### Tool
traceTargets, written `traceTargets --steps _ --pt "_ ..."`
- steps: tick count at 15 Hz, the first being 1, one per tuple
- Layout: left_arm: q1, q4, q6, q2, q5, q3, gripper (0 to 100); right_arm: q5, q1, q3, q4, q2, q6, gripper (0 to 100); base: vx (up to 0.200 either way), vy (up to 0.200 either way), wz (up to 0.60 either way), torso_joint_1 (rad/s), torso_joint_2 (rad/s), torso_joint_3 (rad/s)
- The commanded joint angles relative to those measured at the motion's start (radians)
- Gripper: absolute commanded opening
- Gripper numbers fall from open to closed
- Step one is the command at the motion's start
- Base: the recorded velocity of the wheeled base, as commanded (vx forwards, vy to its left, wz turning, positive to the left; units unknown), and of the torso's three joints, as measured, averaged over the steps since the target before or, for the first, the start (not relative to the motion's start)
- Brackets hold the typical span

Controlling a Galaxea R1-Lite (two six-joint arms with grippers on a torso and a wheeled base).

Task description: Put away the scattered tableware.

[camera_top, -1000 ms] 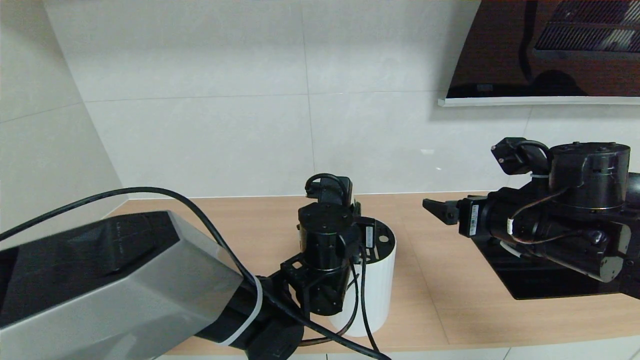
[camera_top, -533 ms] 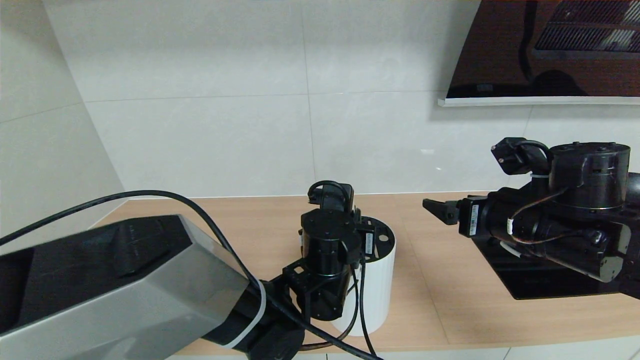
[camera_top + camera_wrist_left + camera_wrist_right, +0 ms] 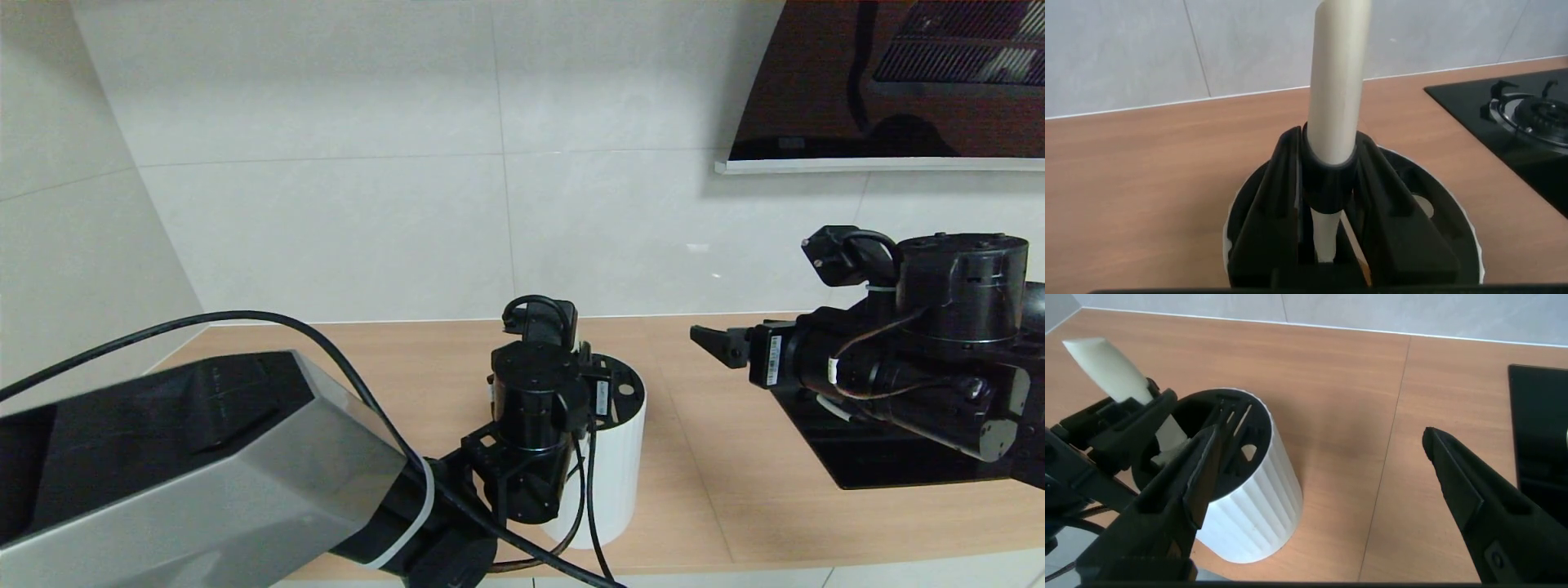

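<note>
The left end effector [image 3: 1327, 151] is clamped on an upright cream utensil handle [image 3: 1339, 73] whose lower end sits inside the white ribbed holder [image 3: 616, 482], standing at 6 o'clock on the tabletop [image 3: 718, 498]. The right end effector [image 3: 1319, 439] hangs with fingers spread apart at the holder's 3 o'clock, beside the black cooktop [image 3: 890, 465].

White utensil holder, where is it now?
Head view: the white utensil holder stands on the wooden counter, beneath the left gripper holding a cream handle, left of the black cooktop.
</note>
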Motion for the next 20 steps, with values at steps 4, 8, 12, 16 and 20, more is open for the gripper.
traceTargets --steps 4,8,12,16,20 --pt "-0.001 0.000 -0.001 -0.004 0.000 0.000 100 -0.001 0.000 0.001 -0.001 0.002 0.000 100 0.000 0.000 0.00 0.000 0.00 0.000" --pt "-0.001 -0.002 -0.002 -0.005 0.000 0.000 100 0.000 0.000 0.001 -0.001 0.002 0.000 100 0.000 0.000 0.00 0.000 0.00 0.000" --pt "-0.001 -0.079 -0.002 -0.096 -0.021 0.078 100 -0.001 0.000 0.002 -0.001 0.000 0.000 100 0.000 0.000 0.00 0.000 0.00 0.000" --pt "-0.001 -0.121 0.002 -0.289 -0.186 0.226 100 0.000 0.000 0.005 -0.001 -0.011 0.000 100 0.000 0.000 0.00 0.000 0.00 0.000" --pt "0.039 -0.072 0.002 -0.570 -0.285 0.249 100 -0.008 0.000 0.022 -0.001 -0.117 -0.075 100 0.000 0.000 0.00 0.000 0.00 0.000"
